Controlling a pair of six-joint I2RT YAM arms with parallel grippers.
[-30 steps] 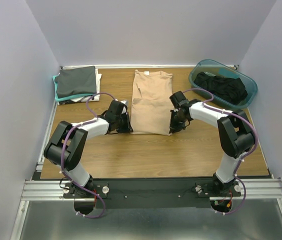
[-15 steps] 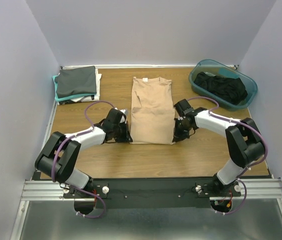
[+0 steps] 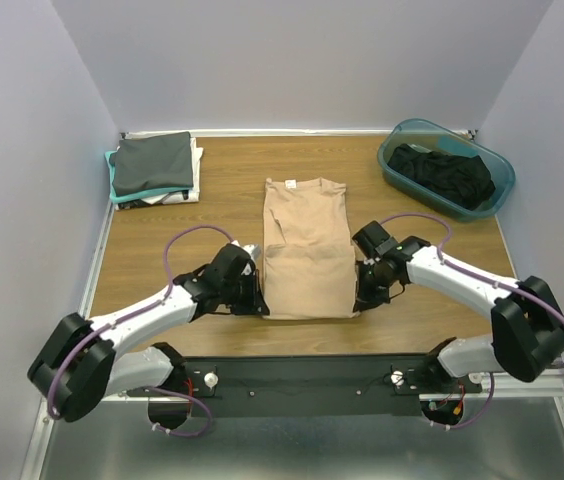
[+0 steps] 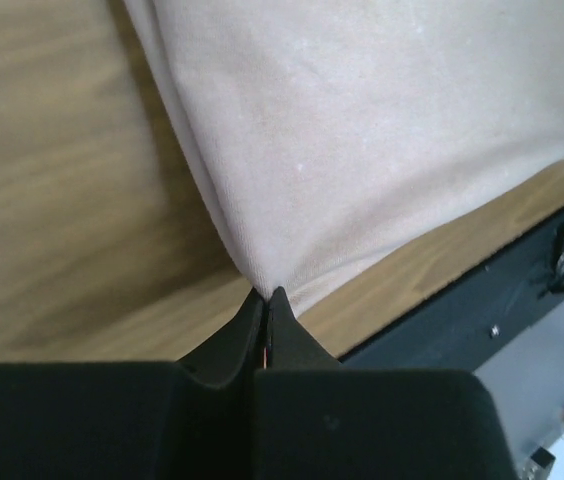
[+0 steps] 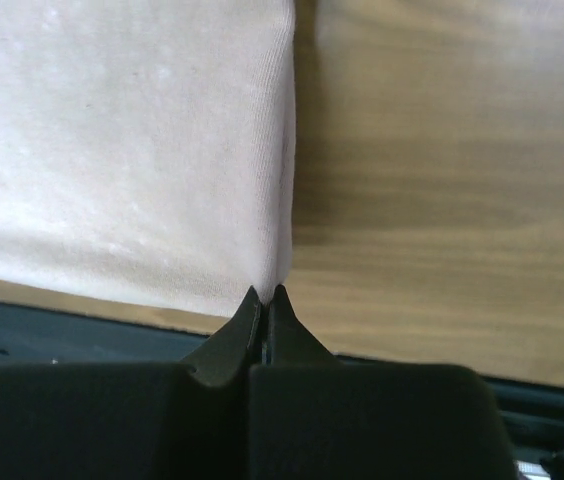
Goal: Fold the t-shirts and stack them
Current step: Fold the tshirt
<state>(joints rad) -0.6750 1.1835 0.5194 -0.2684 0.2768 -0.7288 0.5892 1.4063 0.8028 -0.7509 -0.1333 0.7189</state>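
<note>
Left tool (image 4: 265, 300) clamped tight, right tool (image 5: 265, 297) likewise, arms outstretched

1. The left gripper (image 4: 266, 300) has its black jaws pressed together, pinching the near corner of the tan t-shirt (image 4: 362, 130)
2. The shirt spreads flat up and rightward over the wooden bench (image 4: 62, 200)
3. A black rail (image 4: 482, 300) runs along the bench edge at lower right

I am logging: flat t-shirt (image 3: 307, 250) lying mid-table (image 3: 162, 230), stopping short of the near edge. Stack of t-shirts (image 3: 154, 167) sitting in the far left corner. Tub (image 3: 417, 190) in the far right corner, bundled t-shirt (image 3: 447, 172) inside. Left gripper (image 3: 262, 308) at the flat t-shirt's near left corner, right gripper (image 3: 356, 305) at its near right.
</note>
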